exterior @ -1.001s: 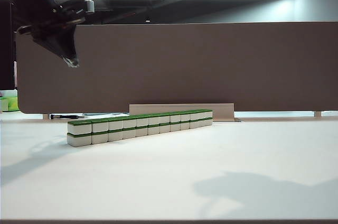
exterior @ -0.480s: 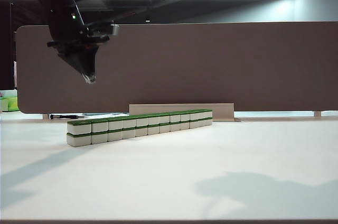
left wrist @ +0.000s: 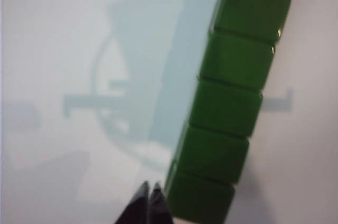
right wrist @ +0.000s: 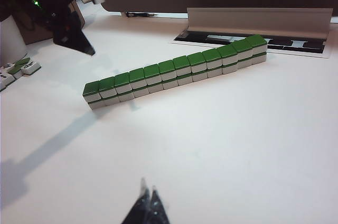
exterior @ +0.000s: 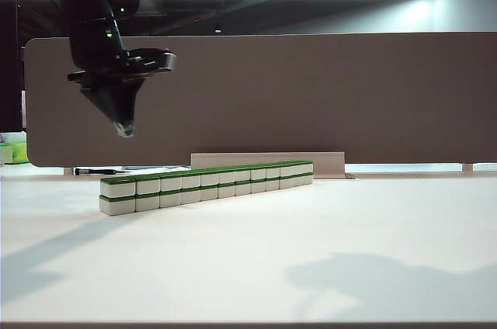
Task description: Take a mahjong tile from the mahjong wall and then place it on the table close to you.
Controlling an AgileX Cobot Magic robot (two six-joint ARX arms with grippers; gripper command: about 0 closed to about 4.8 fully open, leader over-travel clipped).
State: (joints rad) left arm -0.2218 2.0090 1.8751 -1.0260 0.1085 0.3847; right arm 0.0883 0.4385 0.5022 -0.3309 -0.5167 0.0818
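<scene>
The left hand (exterior: 125, 129) hangs clenched and empty above the wall's (exterior: 206, 185) 9 o'clock end; the right hand (right wrist: 147, 198), clenched, hovers over the worktop (exterior: 311, 251).

L end effector (exterior: 124, 129) dropped lower, nearer mahjong wall (exterior: 206, 185).

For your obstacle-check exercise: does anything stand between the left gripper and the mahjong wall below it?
Nothing visible does. The left gripper, shut, hangs in open air above the near end of the mahjong wall; a pale stand sits behind the row. The right gripper is far off.
</scene>
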